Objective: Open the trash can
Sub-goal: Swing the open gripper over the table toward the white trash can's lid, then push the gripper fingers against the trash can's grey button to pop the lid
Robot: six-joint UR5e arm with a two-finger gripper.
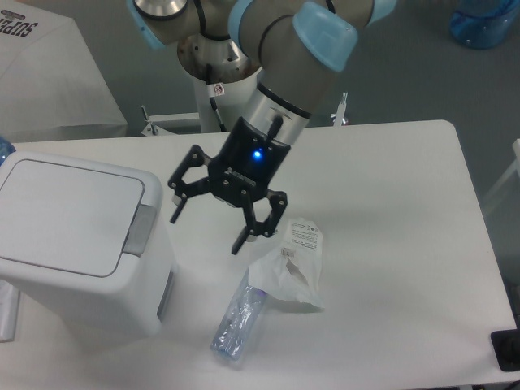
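The trash can [77, 244] is a large boxy white bin at the left of the table, its flat white lid [65, 213] down and a grey push-latch [141, 229] on its right edge. My gripper [206, 227] hangs open in the air to the right of the latch, fingers spread and pointing down-left, with nothing between them. A gap of bare table separates it from the bin.
A white plastic bag with printed labels [289, 264] lies right of the gripper. A clear plastic bottle [237, 318] lies near the front of the table [390, 195]. The arm's base column [221, 73] stands behind the table. A black object [507, 349] sits at the far right edge.
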